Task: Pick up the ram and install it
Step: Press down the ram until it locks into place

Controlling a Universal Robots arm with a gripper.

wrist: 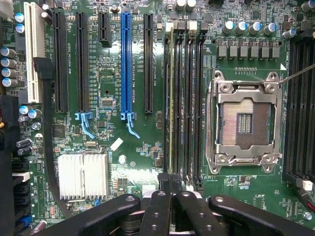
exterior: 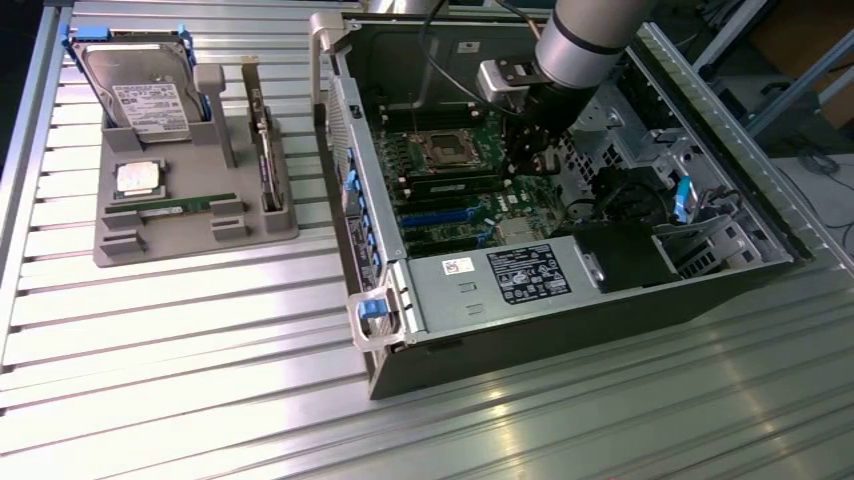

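Observation:
A ram stick (wrist: 171, 98) stands edge-up in one of the black memory slots on the motherboard, next to the empty processor socket (wrist: 244, 123). My gripper (wrist: 170, 178) is shut, its fingers pressed together right at one end of that stick's top edge; I cannot tell whether they touch it. In the exterior view the gripper (exterior: 534, 125) reaches down into the open computer case (exterior: 561, 330), over the memory slots. A second ram stick (exterior: 174, 208) stands on edge in the grey parts holder (exterior: 160, 245) at the exterior view's left.
The holder also carries a silver hard drive (exterior: 140, 85) and a square processor chip (exterior: 138, 177). Inside the case sit a power supply (exterior: 521, 275), cables, a finned heatsink (wrist: 82, 176) and a blue expansion slot (wrist: 126, 64). Case walls close in around the arm.

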